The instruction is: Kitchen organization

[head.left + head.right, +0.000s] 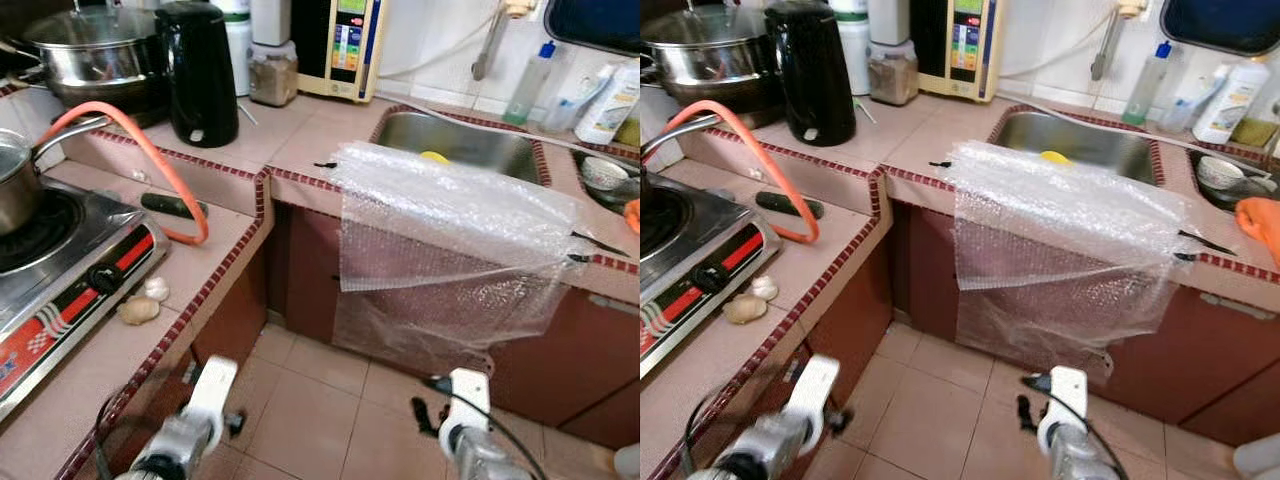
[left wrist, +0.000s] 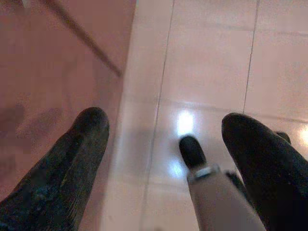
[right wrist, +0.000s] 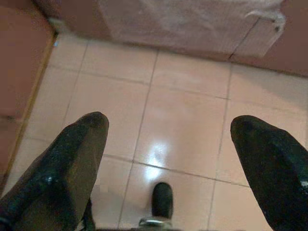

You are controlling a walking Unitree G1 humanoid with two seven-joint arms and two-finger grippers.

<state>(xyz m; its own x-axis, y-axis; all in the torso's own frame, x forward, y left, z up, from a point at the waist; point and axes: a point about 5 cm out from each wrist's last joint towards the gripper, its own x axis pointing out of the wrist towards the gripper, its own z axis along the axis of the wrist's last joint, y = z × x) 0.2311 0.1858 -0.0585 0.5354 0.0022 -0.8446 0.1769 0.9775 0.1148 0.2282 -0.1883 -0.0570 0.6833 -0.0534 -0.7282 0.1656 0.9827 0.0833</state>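
a sheet of bubble wrap (image 1: 450, 225) drapes over the counter (image 1: 300, 140) edge in front of the sink (image 1: 455, 140), hanging down the cabinet. both arms hang low over the tiled floor (image 3: 183, 110): left gripper (image 2: 163, 139) spread, right gripper (image 3: 168, 139) spread, each holding nothing. a black kettle (image 1: 200, 70) stands near the stove (image 1: 60, 260).

My black fingers (image 3: 72, 163) hang over pale pink floor tiles (image 1: 300, 400). Clear bubble wrap (image 1: 450, 230) drapes the counter's maroon-trimmed edge (image 1: 230, 250); an orange hose (image 1: 150, 150) curves beside a black kettle (image 1: 200, 70).
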